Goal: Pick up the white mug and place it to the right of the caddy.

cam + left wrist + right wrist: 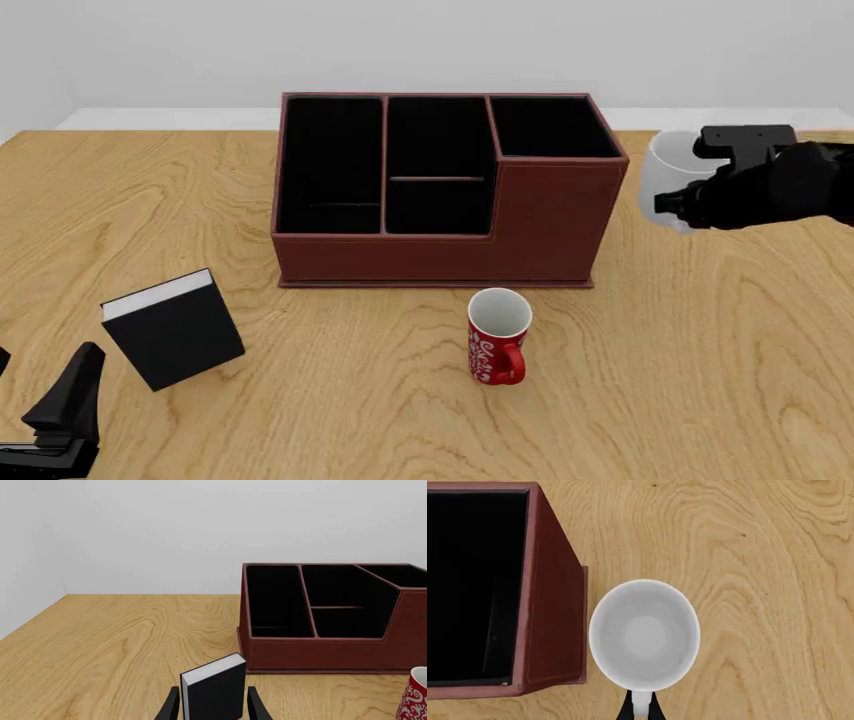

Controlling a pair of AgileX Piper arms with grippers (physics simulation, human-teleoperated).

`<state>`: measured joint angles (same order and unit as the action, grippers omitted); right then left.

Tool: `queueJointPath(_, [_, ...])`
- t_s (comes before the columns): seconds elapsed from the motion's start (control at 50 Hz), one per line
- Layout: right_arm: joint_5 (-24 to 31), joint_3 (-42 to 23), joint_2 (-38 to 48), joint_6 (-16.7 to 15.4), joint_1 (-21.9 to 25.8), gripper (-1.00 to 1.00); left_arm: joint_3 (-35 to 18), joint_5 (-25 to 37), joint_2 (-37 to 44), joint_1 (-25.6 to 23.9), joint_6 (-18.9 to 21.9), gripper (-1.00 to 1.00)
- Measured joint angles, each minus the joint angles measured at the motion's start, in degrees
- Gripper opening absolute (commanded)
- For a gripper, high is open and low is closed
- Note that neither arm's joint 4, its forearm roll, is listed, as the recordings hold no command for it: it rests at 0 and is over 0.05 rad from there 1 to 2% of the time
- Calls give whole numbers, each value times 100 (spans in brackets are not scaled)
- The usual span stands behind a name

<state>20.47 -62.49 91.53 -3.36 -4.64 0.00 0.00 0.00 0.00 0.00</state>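
White mug (667, 180) is at the right edge of the front frame, tilted, just beside the caddy's (441, 190) tall right end. Right gripper (640, 711) is pinched on its handle from above; left gripper (213, 707) sits far off, open by the black book (174, 328).

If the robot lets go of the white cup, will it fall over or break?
Probably fall over: the white mug is held tilted above the table, beside the caddy. It looks glossy, so it may be slippery in the right gripper, which pinches only the handle. It seems ceramic, so a hard drop might chip it.
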Motion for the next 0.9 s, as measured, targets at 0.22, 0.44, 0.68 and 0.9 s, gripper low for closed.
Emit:
queueJointPath(0.22, [-113, 89, 102, -7, 53, -100, 0, 0, 0, 0, 0, 100])
queueJointPath(0.44, [-257, 215, 216, 8, 159, -100, 0, 0, 0, 0, 0, 100])
queueJointPath(0.68, [-413, 337, 356, 18, 216, -100, 0, 0, 0, 0, 0, 100])
queueJointPath(0.9, [-558, 438, 493, 35, 226, -100, 0, 0, 0, 0, 0, 100])
